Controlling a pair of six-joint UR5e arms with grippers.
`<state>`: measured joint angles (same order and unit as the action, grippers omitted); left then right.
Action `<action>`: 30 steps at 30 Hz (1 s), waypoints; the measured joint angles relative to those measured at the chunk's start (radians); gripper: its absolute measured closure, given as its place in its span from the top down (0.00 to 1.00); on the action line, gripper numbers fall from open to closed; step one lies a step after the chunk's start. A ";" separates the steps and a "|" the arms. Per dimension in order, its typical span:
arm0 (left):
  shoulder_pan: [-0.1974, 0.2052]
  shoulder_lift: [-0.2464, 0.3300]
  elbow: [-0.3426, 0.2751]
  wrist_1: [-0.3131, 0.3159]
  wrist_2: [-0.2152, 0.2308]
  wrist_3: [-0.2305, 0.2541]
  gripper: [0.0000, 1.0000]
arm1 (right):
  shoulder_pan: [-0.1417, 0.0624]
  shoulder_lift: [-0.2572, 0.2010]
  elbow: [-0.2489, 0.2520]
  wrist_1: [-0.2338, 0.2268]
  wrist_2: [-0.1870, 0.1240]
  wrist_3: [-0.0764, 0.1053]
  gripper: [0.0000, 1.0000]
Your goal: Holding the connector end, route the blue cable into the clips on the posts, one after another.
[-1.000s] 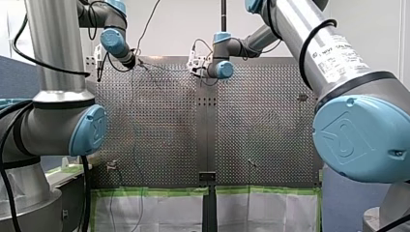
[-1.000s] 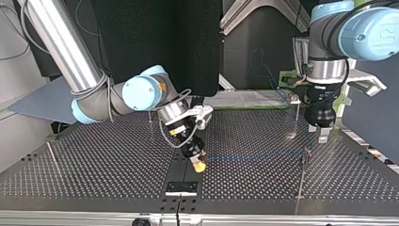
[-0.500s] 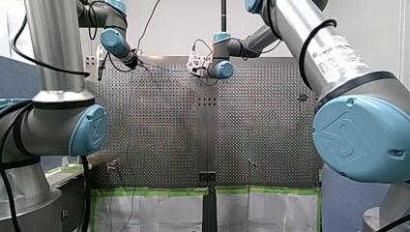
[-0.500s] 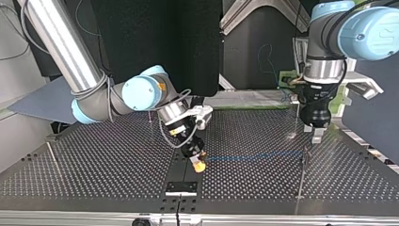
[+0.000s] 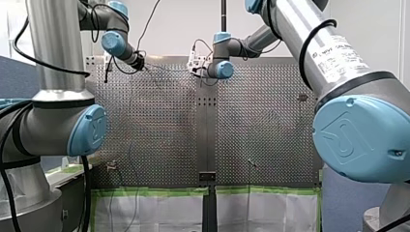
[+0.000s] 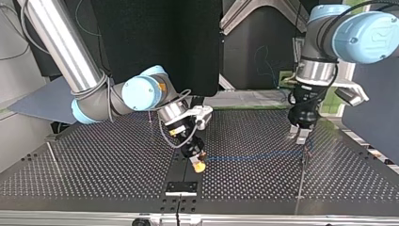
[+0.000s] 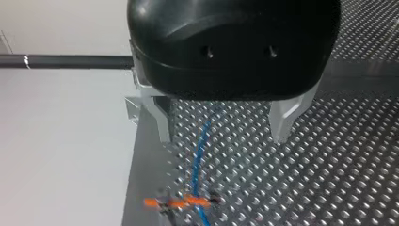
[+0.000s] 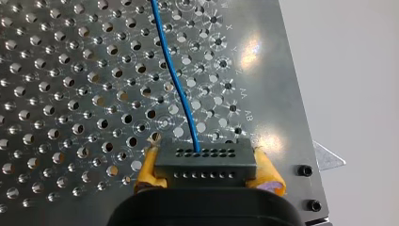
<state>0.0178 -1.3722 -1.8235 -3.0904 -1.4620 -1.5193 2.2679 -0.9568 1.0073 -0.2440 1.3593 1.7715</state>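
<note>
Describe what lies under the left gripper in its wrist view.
The blue cable runs over the perforated table under my open left gripper toward an orange clip. The gripper's body hides the rest.

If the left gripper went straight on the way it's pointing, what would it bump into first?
Probably the blue cable, which runs ahead of my left gripper, between its open fingers. If the fingers pass either side of it, the perforated table comes next. Depth is unclear.
</note>
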 joint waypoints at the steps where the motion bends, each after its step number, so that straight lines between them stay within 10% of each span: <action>1: -0.001 0.003 0.000 0.002 0.004 -0.001 1.00 | 0.000 0.000 0.000 0.000 0.000 0.000 0.00; 30: -0.045 -0.072 0.043 0.112 -0.001 -0.048 1.00 | -0.009 0.002 0.000 -0.001 -0.002 0.002 0.00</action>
<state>-0.0268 -1.4443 -1.7808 -2.9785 -1.4631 -1.5670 2.2594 -0.9551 1.0072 -0.2448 1.3577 1.7731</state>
